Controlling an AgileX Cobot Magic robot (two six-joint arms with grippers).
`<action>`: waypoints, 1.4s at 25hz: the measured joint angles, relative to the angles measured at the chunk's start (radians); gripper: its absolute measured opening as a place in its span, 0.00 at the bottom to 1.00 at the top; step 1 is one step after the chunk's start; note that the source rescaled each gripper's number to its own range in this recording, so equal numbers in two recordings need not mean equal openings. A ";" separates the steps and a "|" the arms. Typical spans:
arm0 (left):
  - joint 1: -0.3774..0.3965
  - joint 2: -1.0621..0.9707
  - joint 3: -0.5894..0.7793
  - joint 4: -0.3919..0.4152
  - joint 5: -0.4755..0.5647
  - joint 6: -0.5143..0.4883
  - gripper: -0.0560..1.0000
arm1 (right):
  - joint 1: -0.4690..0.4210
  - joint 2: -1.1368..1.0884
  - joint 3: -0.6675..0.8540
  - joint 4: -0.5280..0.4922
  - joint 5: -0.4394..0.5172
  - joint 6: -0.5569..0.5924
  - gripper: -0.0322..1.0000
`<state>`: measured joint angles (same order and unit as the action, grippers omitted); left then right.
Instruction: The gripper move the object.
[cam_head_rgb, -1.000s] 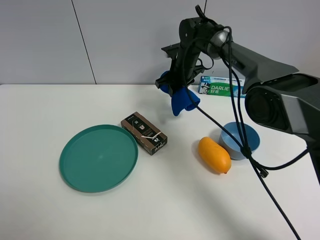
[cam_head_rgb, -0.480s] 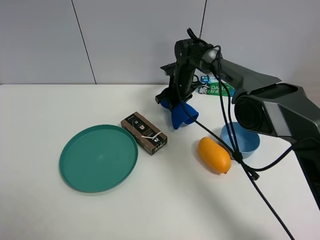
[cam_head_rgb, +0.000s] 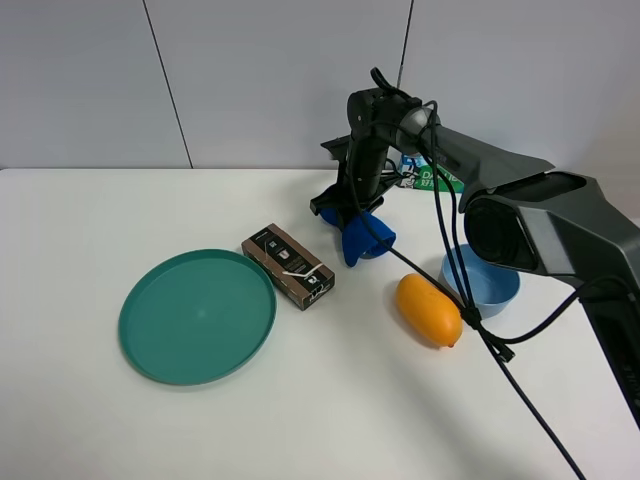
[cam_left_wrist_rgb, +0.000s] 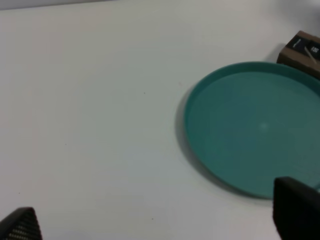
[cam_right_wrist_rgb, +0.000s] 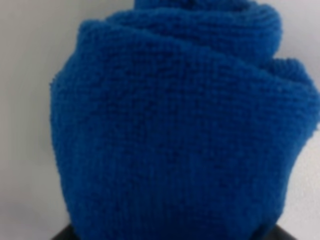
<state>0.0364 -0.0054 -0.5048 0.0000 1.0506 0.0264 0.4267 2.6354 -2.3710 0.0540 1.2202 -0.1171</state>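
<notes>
Cloth bundle (cam_right_wrist_rgb: 180, 125) fills right wrist view; exterior shows gripper (cam_head_rgb: 352, 213) pinching it.

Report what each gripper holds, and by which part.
Right gripper: the blue cloth bundle, pinched about its middle, with cloth bulging out either side of the jaws. Left gripper: nothing, jaws apart above the table.

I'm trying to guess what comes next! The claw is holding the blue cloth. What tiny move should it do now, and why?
Probably ease down just a little, then let go. The right gripper pinches the blue cloth, whose lower end hangs at or just above the white table, in the gap between the brown box and the mango.
</notes>
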 joint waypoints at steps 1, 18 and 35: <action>0.000 0.000 0.000 0.000 0.000 0.000 1.00 | 0.000 0.000 0.000 0.000 0.000 0.001 0.22; 0.000 0.000 0.000 0.000 0.000 0.000 1.00 | 0.004 -0.195 0.000 0.116 0.002 0.033 1.00; 0.000 0.000 0.000 0.000 0.000 0.000 1.00 | 0.025 -0.609 0.000 -0.171 0.005 0.023 1.00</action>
<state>0.0364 -0.0054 -0.5048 0.0000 1.0506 0.0264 0.4520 2.0259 -2.3710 -0.1173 1.2254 -0.0942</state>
